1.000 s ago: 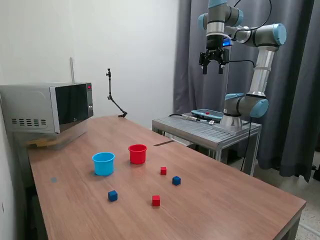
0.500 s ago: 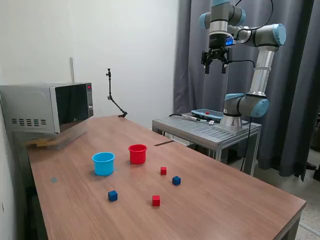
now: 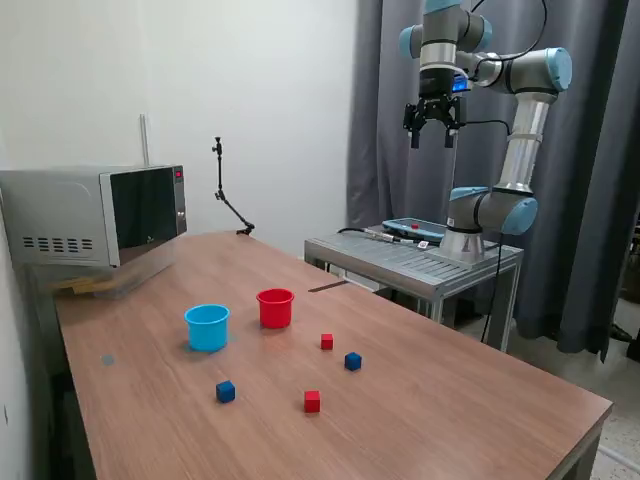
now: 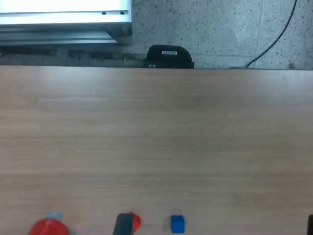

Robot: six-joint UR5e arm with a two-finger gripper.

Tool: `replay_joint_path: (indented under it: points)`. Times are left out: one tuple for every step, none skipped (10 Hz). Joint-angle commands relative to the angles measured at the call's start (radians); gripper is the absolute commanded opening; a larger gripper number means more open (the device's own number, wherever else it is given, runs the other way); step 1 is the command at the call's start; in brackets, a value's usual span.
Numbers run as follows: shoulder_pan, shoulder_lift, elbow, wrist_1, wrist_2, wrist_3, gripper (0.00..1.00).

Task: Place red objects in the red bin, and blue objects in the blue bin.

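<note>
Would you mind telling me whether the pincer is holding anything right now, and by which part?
Nothing is held: the pincer hangs open and empty, high above the brown wooden table.

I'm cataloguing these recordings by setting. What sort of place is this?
Probably a robotics lab or test room: a UR5e arm mounted on a metal stand beside a wooden table, a microwave on it, and dark curtains behind.

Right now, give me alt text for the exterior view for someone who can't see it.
A wooden table holds a red cup beside a light blue cup, with two red cubes and two dark blue cubes scattered in front. The robot's gripper hangs open high above, holding nothing. A microwave sits at the exterior view's left.
</note>
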Motion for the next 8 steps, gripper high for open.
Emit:
replay_joint_path:
  points:
    - [-0.001,-0.001,0.006,0.002,0.002,0.002,1.0]
    - [0.001,-0.003,0.006,0.002,0.002,0.002,1.0]
    - [-0.001,-0.003,0.006,0.002,0.0,0.001,1.0]
    - [-0.008,-0.001,0.006,0.0,0.0,0.001,1.0]
    - [-0.016,0.003,0.008,0.0,-0.003,0.001,1.0]
    - [-0.019,0.031,0.006,-0.001,-0.004,-0.001,1.0]
    - [-0.034,0.071,-0.003,-0.001,-0.005,-0.001,1.0]
    - [-0.079,0.117,-0.011,-0.009,-0.001,-0.002,1.0]
